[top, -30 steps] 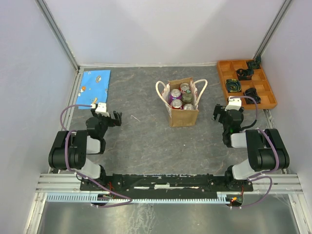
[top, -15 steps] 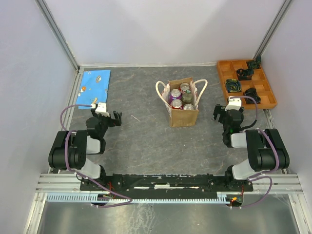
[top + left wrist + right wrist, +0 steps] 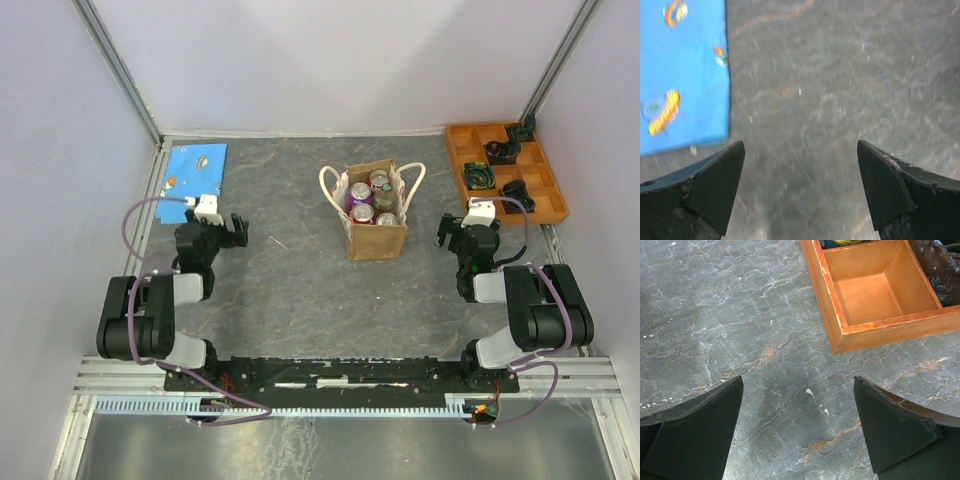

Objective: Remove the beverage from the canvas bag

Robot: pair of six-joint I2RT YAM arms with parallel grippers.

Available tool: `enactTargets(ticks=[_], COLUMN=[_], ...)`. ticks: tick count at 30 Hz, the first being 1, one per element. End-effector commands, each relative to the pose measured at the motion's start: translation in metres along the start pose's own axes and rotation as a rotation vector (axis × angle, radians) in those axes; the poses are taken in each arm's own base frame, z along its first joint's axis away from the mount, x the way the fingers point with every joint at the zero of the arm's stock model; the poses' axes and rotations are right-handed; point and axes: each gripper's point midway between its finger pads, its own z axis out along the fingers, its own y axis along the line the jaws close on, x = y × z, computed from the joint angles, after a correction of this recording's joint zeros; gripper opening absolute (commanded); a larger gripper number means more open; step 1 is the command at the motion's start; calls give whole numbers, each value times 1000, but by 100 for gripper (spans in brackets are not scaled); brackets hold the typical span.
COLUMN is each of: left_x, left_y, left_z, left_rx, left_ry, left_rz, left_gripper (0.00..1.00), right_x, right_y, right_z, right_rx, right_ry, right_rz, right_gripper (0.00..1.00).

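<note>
**A:** Where's the drink?
**B:** The cans stand upright in the canvas bag at mid-frame. Its mouth faces up, so I'd reach in from above.
**A:** And the claws?
**B:** The left gripper is spread wide and holds nothing. The right gripper is the same, near the orange tray. Grey tabletop lies between each claw and the bag.

**Even light, one smeared view**

From above, soft white light filled the enclosure evenly. The walls looked bright without glare, and shadows were faint. My left wrist picture was smeared, the blue cloth and table streaked. My right wrist picture was crisp, with a soft shadow between my fingers.
</note>
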Motion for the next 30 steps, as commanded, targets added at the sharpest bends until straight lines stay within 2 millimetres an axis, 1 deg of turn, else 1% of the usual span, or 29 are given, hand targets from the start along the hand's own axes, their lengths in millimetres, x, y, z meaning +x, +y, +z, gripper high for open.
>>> enactTargets(ticks=[1,5,6,7,8,9,10,12,14,16,18,19,20,23,26,27,29,30], left_x=[-63,-123,-135,-142,-153,-160,-179,-201,-233,-264,-291,-296,-306,-316,-314,-310,-307,-307], left_y=[-5,-15,-20,-25,-37,-49,-64,-98,-130,-154,-168,-173,-179,-208,-240,-250,-269,-280], left_z=[19,27,29,32,36,38,39,36,30,26,29,35,36,37,40,44,51,49], left_rx=[64,89,105,128,161,201,250,335,391,422,424,434,458,564,614,624,598,600], left_ry=[-22,-115,-119,-101,-89,-68,-82,-99,-171,-240,-260,-239,-228,-174,-107,-75,-39,-44], left_rz=[57,39,37,42,54,66,90,135,164,144,77,33,1,-33,5,32,80,111], left_gripper=[99,99,99,99,99,99,99,99,99,99,99,99,99,99,99,99,99,99], right_x=[-18,-18,-18,-18,-18,-18,-18,-18,-18,-18,-18,-18,-18,-18,-17,-17,-17,-18], right_y=[1,1,1,1,1,1,1,1,1,1,1,1,1,1,1,1,1,1], right_z=[5,5,5,5,5,5,5,5,5,5,5,5,5,5,5,5,5,5], right_rx=[-6,-5,-5,-6,-5,-5,-5,-5,-5,-4,-6,-5,-6,-6,-6,-6,-5,-6], right_ry=[-50,-52,-51,-51,-51,-51,-52,-52,-51,-50,-52,-51,-51,-51,-50,-49,-50,-51], right_rz=[1,0,0,-1,0,-1,0,-1,0,1,1,0,0,1,1,0,0,1], right_gripper=[99,99,99,99,99,99,99,99,99,99,99,99,99,99,99,99,99,99])
